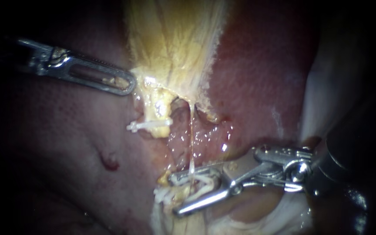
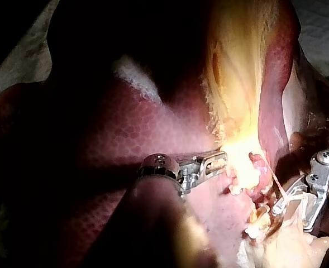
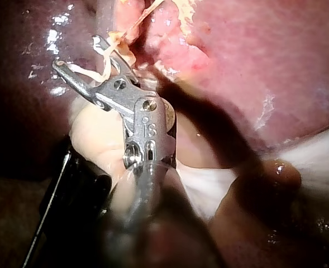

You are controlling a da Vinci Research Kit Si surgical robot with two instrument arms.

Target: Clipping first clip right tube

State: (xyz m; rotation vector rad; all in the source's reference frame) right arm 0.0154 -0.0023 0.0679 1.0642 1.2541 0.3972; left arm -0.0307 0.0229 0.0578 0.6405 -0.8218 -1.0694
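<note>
Right instrument (image 1: 175, 195) lined up on the right tube (image 1: 191, 139), nothing squeezed yet

Its jaws are spread wide, carrying a white clip (image 1: 202, 182) that touches both of them. The thin right tube hangs straight down into that clip's mouth. The left instrument (image 1: 128, 85) has its jaws clenched on the edge of the yellow gallbladder (image 1: 175, 43). A second clip (image 1: 149, 126) sits across the stubby left tube (image 1: 156, 109), with liver (image 1: 57, 130) all around.

Left instrument (image 1: 126, 84) silver, slotted; right instrument (image 1: 177, 194) silver, screw-hinged.
</note>
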